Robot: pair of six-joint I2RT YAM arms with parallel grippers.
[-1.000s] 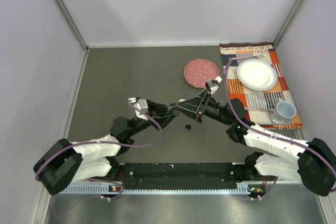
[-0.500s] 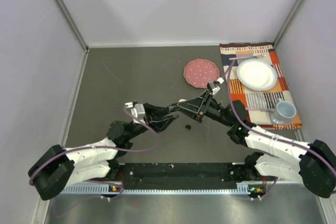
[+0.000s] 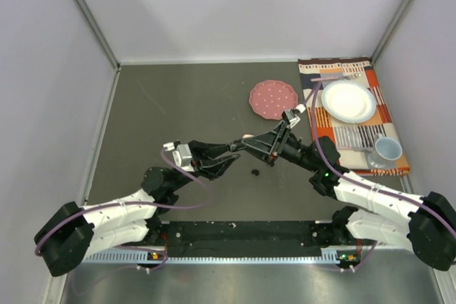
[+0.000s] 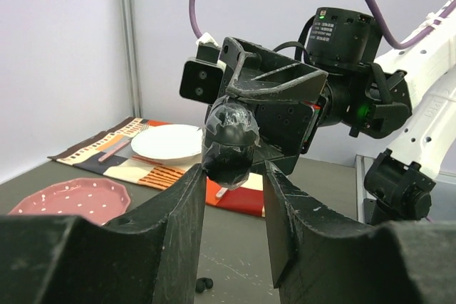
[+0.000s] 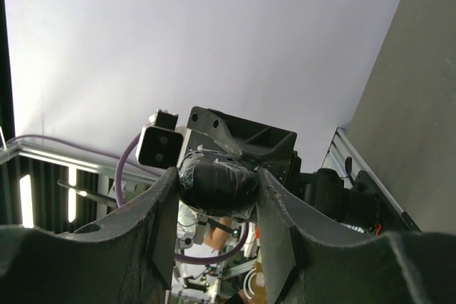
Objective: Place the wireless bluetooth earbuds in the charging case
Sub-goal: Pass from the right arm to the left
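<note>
Black and glossy, the charging case (image 4: 228,144) hangs in the air over the middle of the desk (image 3: 178,97). It is caught from one side only: your left pincer (image 4: 234,176) is part open at one end and your right pincer (image 5: 217,176) is clamped on the other. The rounded shell looks hard, light and slippery, so I'd press on its broader flanks rather than the curved ends. Whether the lid is up, or anything sits inside, you cannot tell from these views.

One black earbud (image 3: 254,172) lies on the desk just on the near side of the pincers; the others you cannot make out. It is tiny and will likely roll or squirt away, so pinch it across its body. Off to the right, the white plate (image 3: 348,100) looks bare, and the inside of the mug (image 3: 387,149) cannot be read.
</note>
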